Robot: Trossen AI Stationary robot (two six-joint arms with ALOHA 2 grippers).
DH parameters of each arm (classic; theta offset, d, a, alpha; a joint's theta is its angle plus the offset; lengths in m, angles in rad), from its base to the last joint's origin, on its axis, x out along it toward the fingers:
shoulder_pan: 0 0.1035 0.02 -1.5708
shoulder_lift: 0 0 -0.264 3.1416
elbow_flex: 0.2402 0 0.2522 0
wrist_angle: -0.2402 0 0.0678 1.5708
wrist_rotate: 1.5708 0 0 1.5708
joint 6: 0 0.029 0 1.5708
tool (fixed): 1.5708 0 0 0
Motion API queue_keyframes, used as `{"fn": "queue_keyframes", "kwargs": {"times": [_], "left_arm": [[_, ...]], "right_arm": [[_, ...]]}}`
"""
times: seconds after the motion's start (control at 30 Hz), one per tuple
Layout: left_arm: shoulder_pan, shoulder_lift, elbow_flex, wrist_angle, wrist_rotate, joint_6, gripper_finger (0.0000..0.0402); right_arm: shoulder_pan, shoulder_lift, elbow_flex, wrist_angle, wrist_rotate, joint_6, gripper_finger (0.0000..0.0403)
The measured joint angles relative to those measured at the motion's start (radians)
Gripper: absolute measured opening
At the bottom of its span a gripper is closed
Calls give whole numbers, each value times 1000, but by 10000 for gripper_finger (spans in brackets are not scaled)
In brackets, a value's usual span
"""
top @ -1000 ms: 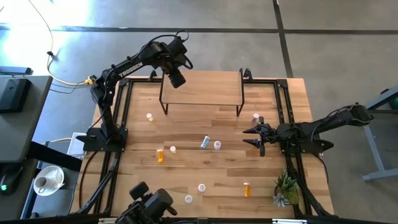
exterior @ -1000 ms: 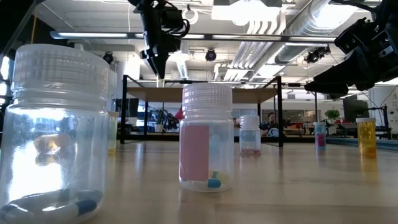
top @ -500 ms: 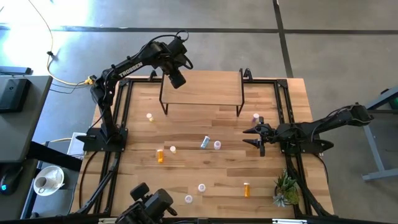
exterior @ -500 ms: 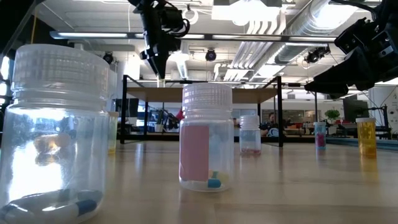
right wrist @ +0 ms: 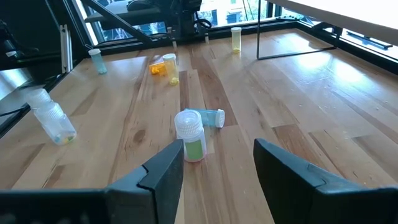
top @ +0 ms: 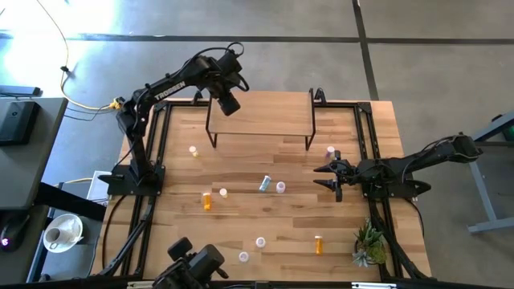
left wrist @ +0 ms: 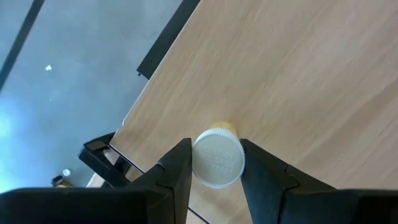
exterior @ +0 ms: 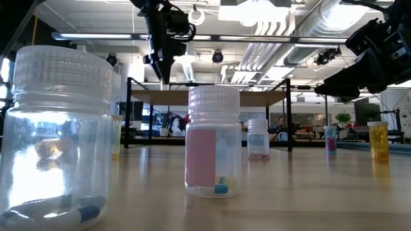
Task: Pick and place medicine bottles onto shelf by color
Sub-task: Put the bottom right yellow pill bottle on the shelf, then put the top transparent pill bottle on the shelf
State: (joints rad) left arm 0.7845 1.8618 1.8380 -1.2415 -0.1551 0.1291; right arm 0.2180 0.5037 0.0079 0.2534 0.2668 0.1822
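Left tool clamped on a yellow-bodied bottle over the shelf, toward its 9 o'clock end.

Hangs above the light board, cap upward between the dark fingers; whether the bottle base touches the wood cannot be told. No other bottle seen standing on the shelf, so sorting judged barely begun. Still scattered on the table: a pale one at 9 o'clock, an orange one and a small neighbour lower left, a tipped blue one beside an upright one at centre, two near 6 o'clock, another orange at 5 o'clock, a pink one at 3 o'clock. Right tool parked at 3 o'clock, fingers spread, holding nothing. Legible writing: "TROSSEN" along the left arm; bottle labels unreadable.
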Motion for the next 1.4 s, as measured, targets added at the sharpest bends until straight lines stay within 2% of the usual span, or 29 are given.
{"fn": "queue_keyframes", "kwargs": {"times": [0.4,0.9,1.07,1.4], "left_arm": [[-8,2,-5,29,-14,5,116],[-7,8,-6,53,-10,45,175],[-11,8,40,44,-5,58,178],[-14,-2,225,-66,14,41,177]], "right_arm": [[0,0,0,-2,0,0,186],[0,0,0,-3,0,0,186],[0,0,0,-2,0,0,186],[0,0,0,-3,0,0,186]]}}
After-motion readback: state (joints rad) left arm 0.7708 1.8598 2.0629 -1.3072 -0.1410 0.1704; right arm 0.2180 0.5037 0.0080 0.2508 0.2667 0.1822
